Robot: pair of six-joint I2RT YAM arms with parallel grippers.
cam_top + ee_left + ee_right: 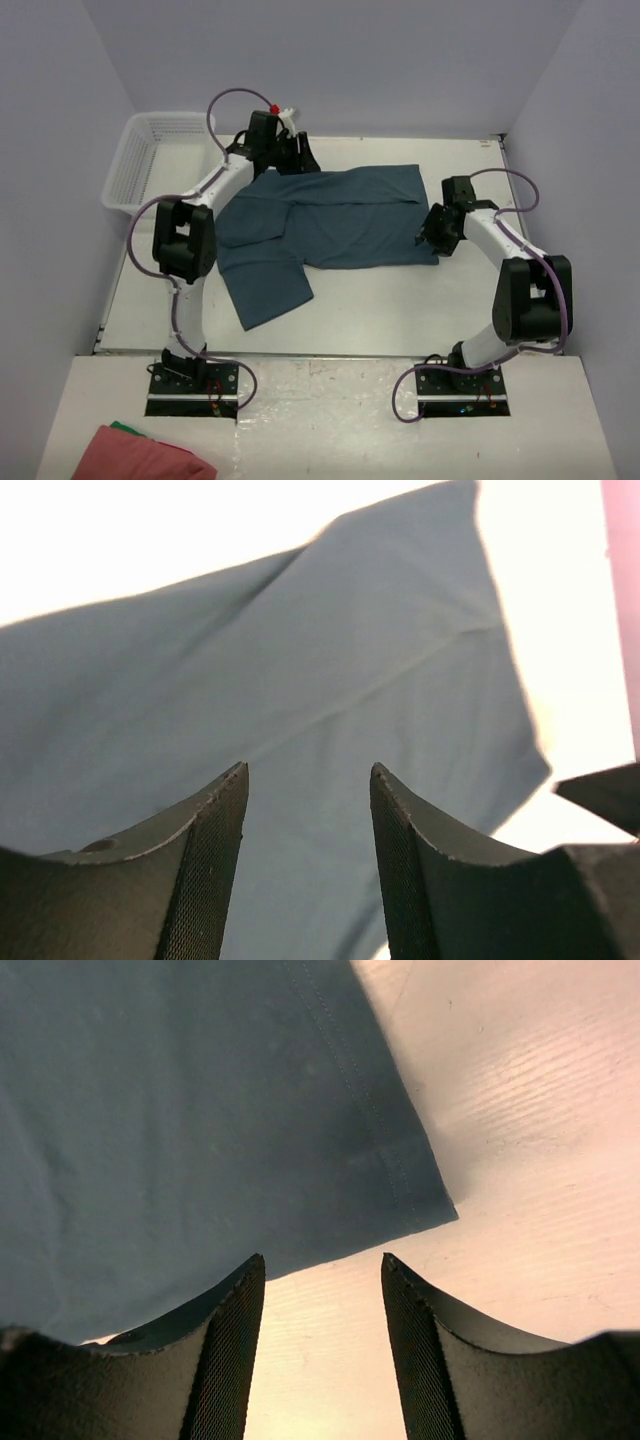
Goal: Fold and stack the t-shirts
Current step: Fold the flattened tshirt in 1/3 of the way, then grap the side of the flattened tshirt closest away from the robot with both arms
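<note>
Across the table (400, 310) lies the t-shirt (330, 225), left gripper (308, 775) and right gripper (322, 1260) both spread apart (holding nothing).

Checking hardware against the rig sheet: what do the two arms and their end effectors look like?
The left arm and right arm have white links, black joint housings and a looping purple cable. A red tip marks the left wrist. The left end effector and right end effector each have two dark curved fingers with mesh-textured pads.
</note>
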